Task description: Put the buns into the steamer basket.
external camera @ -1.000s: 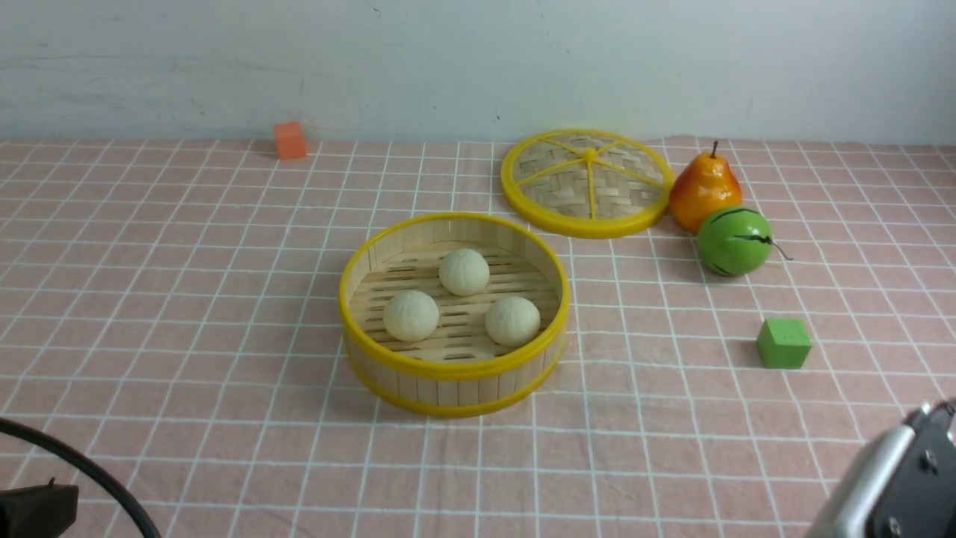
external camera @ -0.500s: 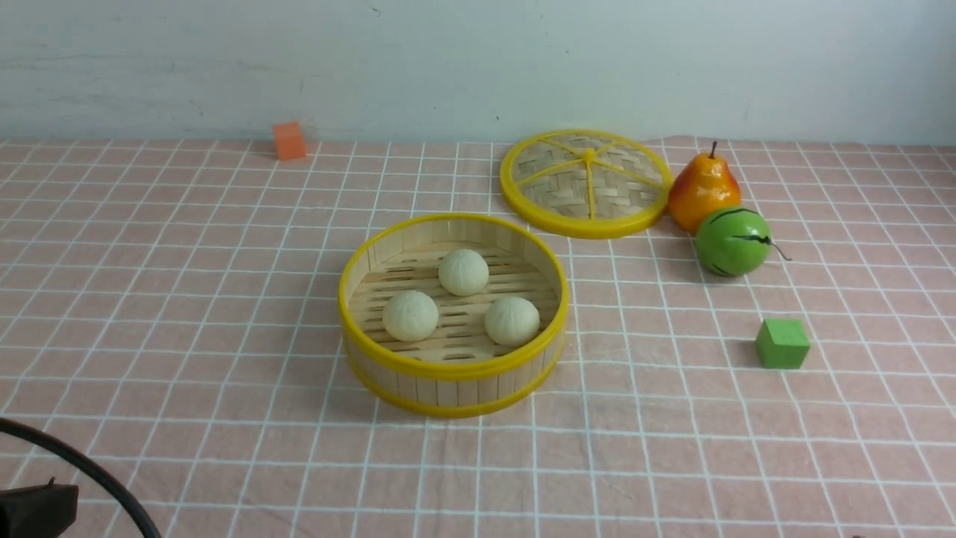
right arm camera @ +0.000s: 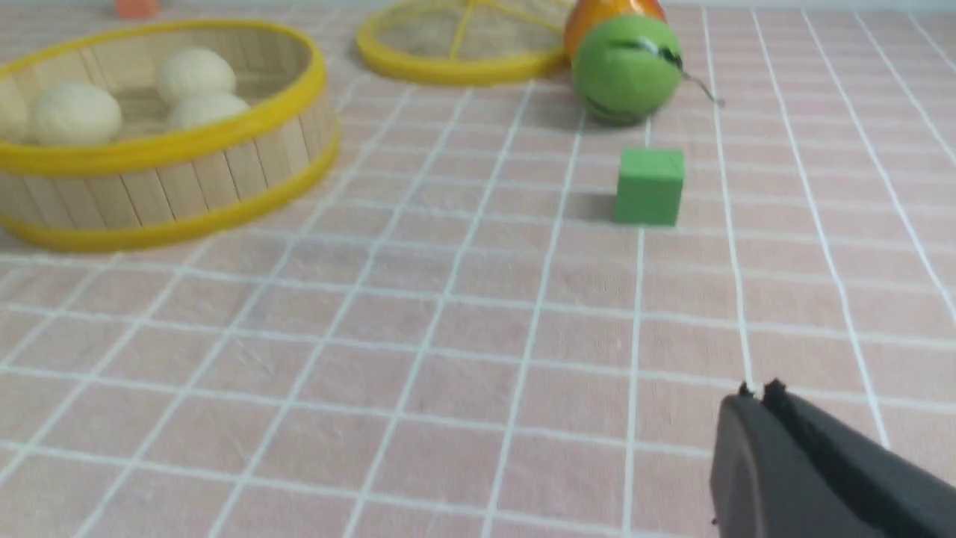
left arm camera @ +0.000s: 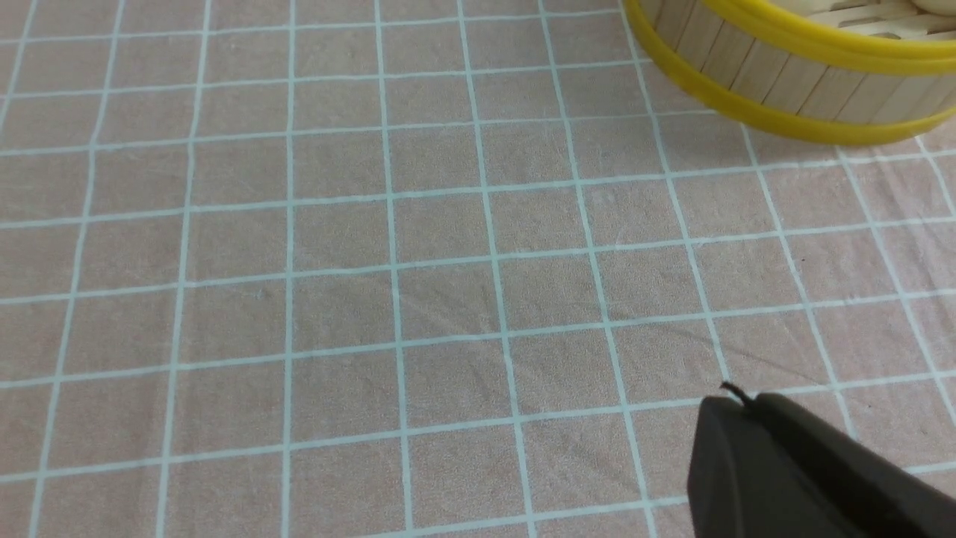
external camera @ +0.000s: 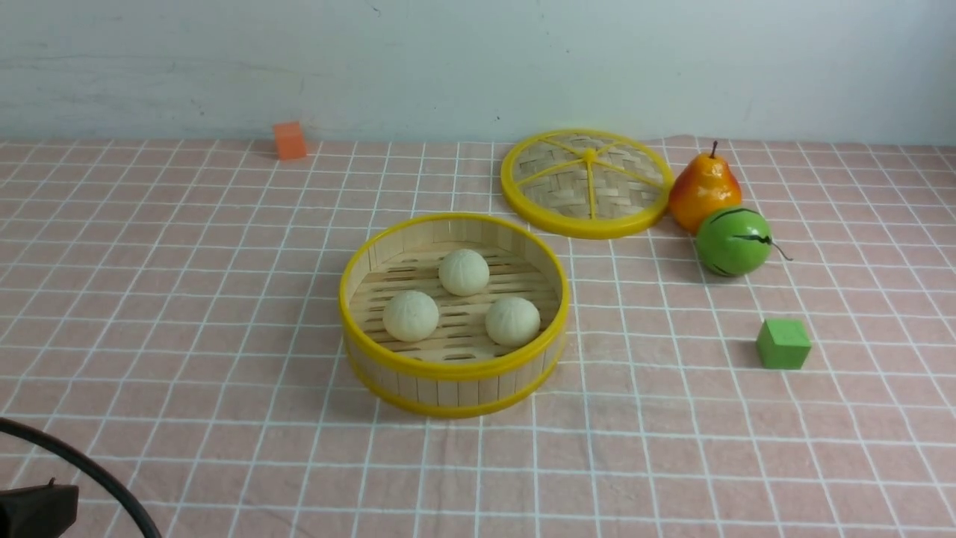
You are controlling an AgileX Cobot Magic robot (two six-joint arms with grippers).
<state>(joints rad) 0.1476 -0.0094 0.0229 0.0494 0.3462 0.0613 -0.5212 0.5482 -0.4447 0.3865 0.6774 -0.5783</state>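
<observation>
Both grippers, left [left arm camera: 736,407] and right [right arm camera: 754,400], closed, empty; 3 cream-white pleated buns [external camera: 464,272] in round bamboo steamer basket [external camera: 454,368] look light, soft; pinch sides gently.

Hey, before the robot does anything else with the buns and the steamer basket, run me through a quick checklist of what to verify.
1. All three buns inside steamer basket: ok.
2. No bun left on the tablecloth: ok.
3. Basket sitting flat: ok.
4. Left hand shut, holding nothing: ok.
5. Right hand shut, holding nothing: ok.
6. Lid lies apart from basket, beside the pear: ok.
</observation>
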